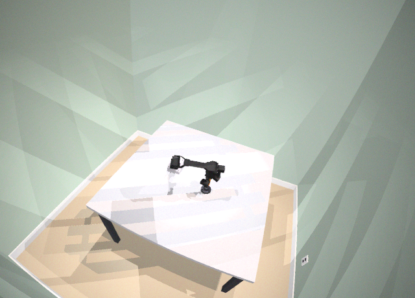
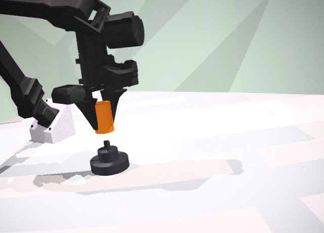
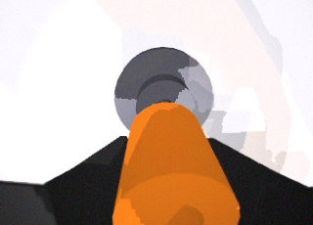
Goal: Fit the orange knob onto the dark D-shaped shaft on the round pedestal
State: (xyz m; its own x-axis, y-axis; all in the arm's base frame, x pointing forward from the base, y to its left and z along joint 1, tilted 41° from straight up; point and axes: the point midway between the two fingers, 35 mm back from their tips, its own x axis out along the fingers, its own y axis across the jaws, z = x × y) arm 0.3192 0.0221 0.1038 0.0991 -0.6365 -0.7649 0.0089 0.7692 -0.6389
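Note:
My gripper (image 2: 105, 124) is shut on the orange knob (image 2: 104, 117) (image 3: 168, 147), one finger on each side of it. The knob is nearly upright, tilted slightly in the exterior view, and hangs a little above the shaft (image 2: 106, 145) with a gap between them. The dark round pedestal (image 2: 110, 167) (image 3: 142, 68) (image 1: 205, 190) stands on the table below. In the wrist view the knob's far end overlaps the pedestal's middle step and hides nearly all of the shaft. The shaft's flat side and the inside of the knob's hole cannot be seen.
The arm's pale base block (image 2: 64, 124) (image 1: 174, 170) stands on the white table (image 1: 207, 228) (image 2: 209, 212), to the left of the pedestal. The arm reaches from it over the pedestal. Patches of light and shadow lie across the table top.

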